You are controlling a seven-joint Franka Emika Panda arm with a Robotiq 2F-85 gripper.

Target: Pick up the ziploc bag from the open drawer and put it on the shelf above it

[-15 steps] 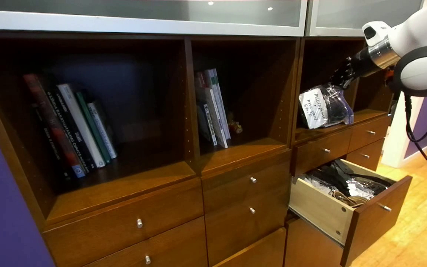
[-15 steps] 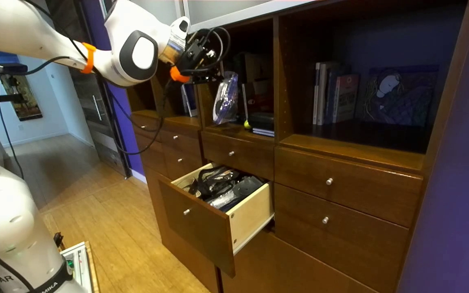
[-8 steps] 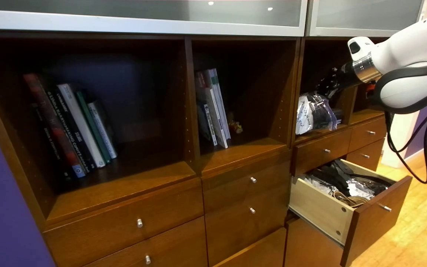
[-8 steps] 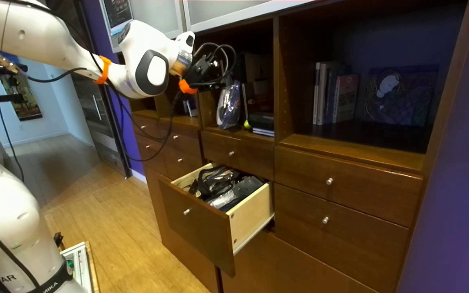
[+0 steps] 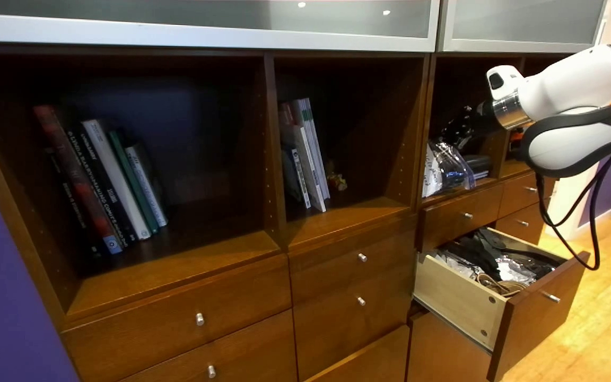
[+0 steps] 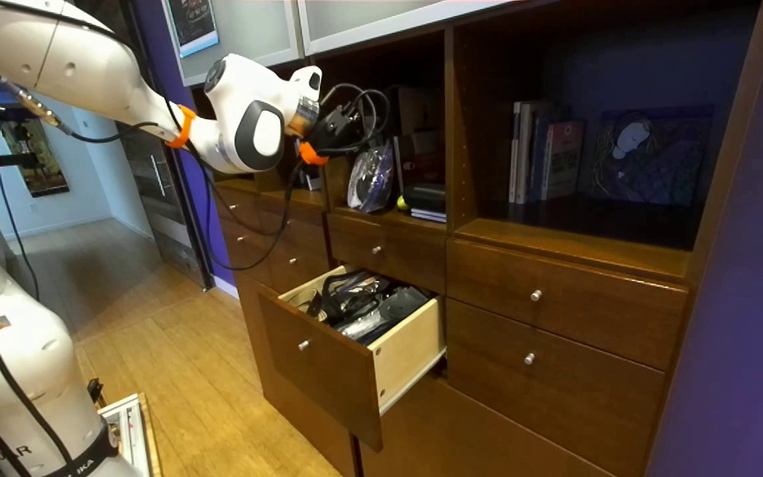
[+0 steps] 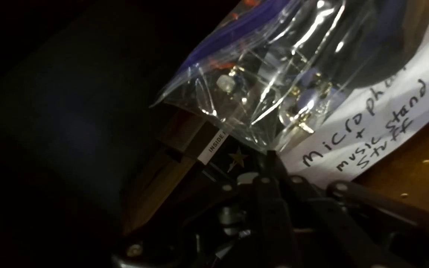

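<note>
Now that your arm (image 6: pixel 242 93) has dipped and pushed in from where it stood a second ago, the ziploc bag (image 5: pixel 448 168) sits deeper: in an exterior view the divider (image 5: pixel 426 122) clips its white label (image 5: pixel 431 172), which earlier showed whole there. In an exterior view the bag (image 6: pixel 371 180) also looks shorter and broader than it did, perhaps from its base meeting wood; contact itself can't be made out. Reading: carry all but done, lowering and letting go left to you.

Where: bag within the shelf (image 6: pixel 391 217), at 12 o'clock from the pulled-out drawer (image 6: pixel 411 344). Dark case (image 6: pixel 425 197) near it, between 3 and 4 o'clock.

Tool: your gripper (image 7: pixel 274 163) is clamped on the bag, tips together over its edge in the wrist view.

Lie: held by one end, it hangs toward 6 o'clock in both exterior views, long axis close to upright. In the wrist view it runs from your tips toward 1 or 2 o'clock, far end out of frame; purple zip strip (image 7: pixel 237 35) slants 8 to 2, the label's writing alongside. So the zip edge likely stands sideways, not on top. Expect a slump once freed.
</note>
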